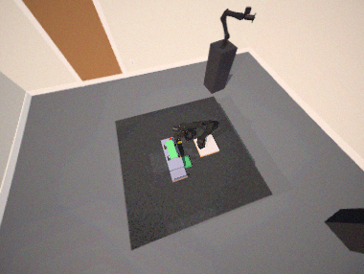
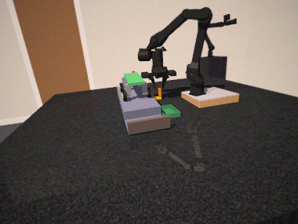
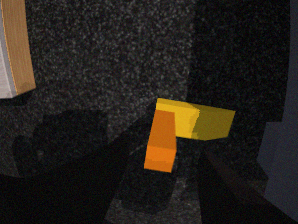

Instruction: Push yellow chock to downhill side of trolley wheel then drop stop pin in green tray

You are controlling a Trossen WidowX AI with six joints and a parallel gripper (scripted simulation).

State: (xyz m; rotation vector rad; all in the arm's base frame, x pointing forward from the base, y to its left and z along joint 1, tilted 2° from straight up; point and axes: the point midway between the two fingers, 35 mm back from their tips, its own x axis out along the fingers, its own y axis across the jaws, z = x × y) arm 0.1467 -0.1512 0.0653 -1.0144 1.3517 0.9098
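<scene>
The trolley [image 1: 171,148] [image 2: 134,79] with a green top and yellow-hubbed wheels stands on the grey-blue ramp [image 1: 177,173] [image 2: 142,112]. The stop pin's red head [image 1: 170,138] [image 2: 133,72] shows at its uphill end. The yellow chock [image 2: 158,98] [image 3: 186,121] stands on the dark table beside the ramp, its orange handle [image 2: 159,92] [image 3: 162,132] upright. My gripper [image 2: 158,87] [image 3: 165,150] is partly open and empty, pointing down just above the chock, with the handle below the gap between the fingers. The chock's black base cannot be made out.
The green tray [image 1: 188,161] [image 2: 171,111] sits beside the ramp's lower part. A brown board [image 2: 149,124] closes the ramp's low end. The arm's pale base block [image 1: 209,148] [image 2: 212,98] [image 3: 25,50] stands across from the ramp. The ramp's side [image 3: 284,155] lies at the wrist view's right edge.
</scene>
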